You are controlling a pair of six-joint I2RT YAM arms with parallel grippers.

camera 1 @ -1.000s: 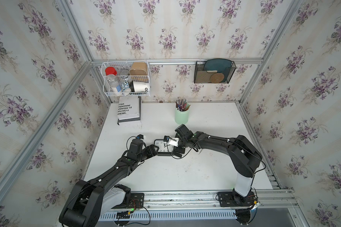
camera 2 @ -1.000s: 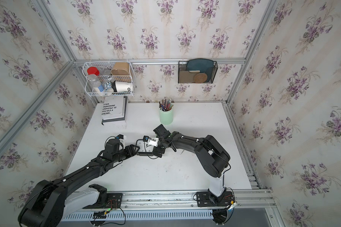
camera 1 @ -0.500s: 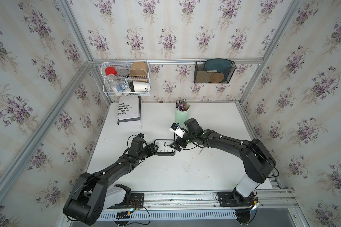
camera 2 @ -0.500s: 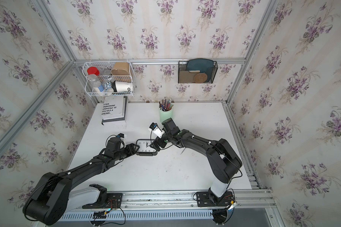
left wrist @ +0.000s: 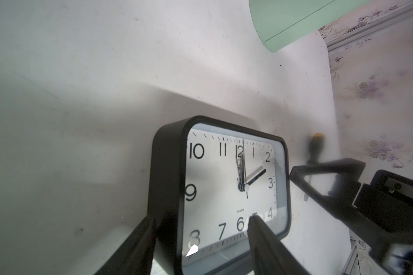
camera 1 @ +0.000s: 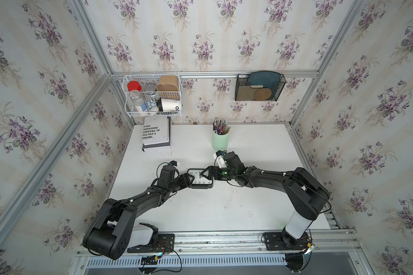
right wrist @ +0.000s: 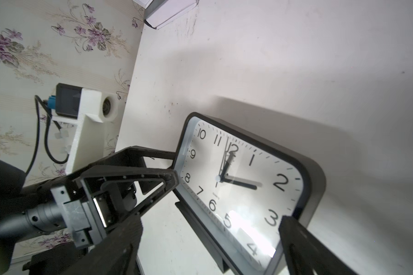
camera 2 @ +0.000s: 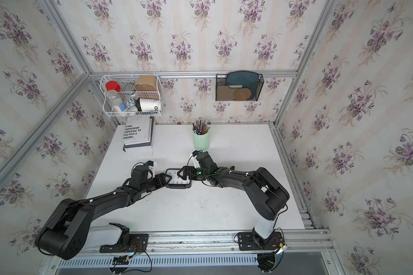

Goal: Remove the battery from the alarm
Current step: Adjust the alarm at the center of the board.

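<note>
The right gripper [camera 1: 205,173], jaws apart, has slid off the alarm [camera 1: 197,182] to its right edge mid-frame, while the left gripper [camera 1: 189,179] pinches its left edge, face still showing, so no battery access yet.

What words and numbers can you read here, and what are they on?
"10 11 12 1 2 3 4 5 6 7 8 9": alarm face.
"QUARTZ": same face, above the 6.
"IBERO", "Y CULTU", "EL PASADO", "IMAGINA", "VAL": book cover, upside down, ends cut off.
"OD": white cup in wire basket, partly hidden.
Labels on the bottle in the basket: too small to read.
</note>
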